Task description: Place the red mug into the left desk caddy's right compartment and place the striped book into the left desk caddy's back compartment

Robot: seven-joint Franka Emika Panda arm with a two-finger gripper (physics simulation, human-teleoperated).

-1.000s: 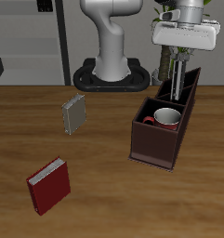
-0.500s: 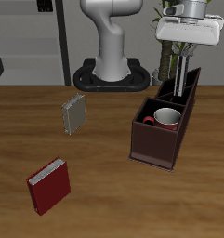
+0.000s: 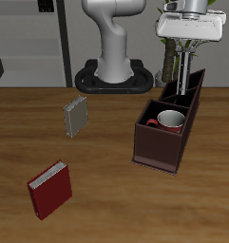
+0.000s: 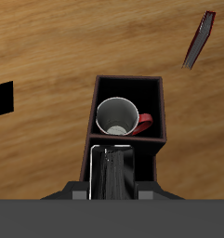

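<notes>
Striped book [image 3: 186,76] hangs upright, seemingly pinched by gripper [image 3: 186,59].

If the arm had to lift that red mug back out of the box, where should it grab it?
Probably from straight above, pinching the rim wall of the red mug. It stands upright in a snug compartment of the caddy, so its sides are walled in; only the open top is free.

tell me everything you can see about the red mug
The dark red mug with a white inside stands upright and empty in a squarish compartment of the dark brown wooden caddy. In the wrist view its loop handle points toward the compartment's side wall. Nothing grips it.
</notes>
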